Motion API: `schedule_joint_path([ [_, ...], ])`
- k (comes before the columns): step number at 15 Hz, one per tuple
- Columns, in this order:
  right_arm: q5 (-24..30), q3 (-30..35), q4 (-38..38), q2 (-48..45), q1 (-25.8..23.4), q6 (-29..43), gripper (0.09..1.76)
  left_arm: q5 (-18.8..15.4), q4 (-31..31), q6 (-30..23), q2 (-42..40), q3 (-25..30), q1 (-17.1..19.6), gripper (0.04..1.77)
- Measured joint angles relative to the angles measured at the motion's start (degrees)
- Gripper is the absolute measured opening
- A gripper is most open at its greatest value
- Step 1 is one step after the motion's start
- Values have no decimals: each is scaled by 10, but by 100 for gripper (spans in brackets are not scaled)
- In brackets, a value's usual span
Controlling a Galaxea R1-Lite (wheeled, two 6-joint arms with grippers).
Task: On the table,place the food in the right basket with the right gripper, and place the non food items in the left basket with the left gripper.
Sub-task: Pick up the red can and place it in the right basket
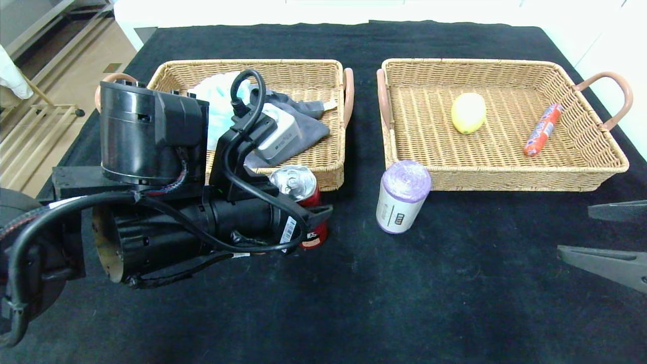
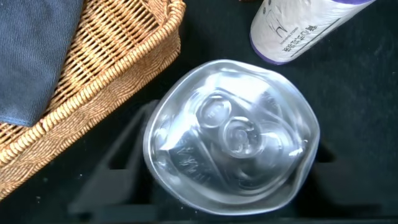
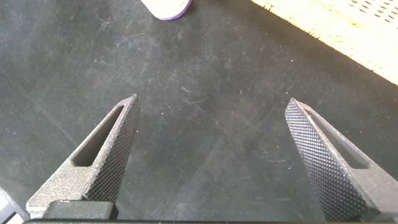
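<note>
Nearest you, your right gripper [image 3: 208,155] hangs wide open and idle over bare black table [image 1: 354,293]. Your left gripper [image 2: 205,180] straddles the dented can [image 2: 230,137]; whether it grips, you cannot tell. Next, probably lift into the left basket [image 1: 313,172] beyond.

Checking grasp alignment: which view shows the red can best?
The left wrist view: the red can fills it, seen top-down between the left end effector's fingers. In the head view the arm hides most of it; the right wrist view misses it.

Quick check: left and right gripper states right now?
Left gripper: open, straddling the red can, not clamped.
Right gripper: open, empty, over the black table.
</note>
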Motion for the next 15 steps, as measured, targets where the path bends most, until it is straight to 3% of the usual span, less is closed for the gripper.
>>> schedule_joint_path([
  [9,0,0,-1,0,-1,0,171,-2,2,1,-4,0,0,105],
  [15,0,-1,-1,0,-2,0,171,0,11,-1,-16,-31,-19,104],
])
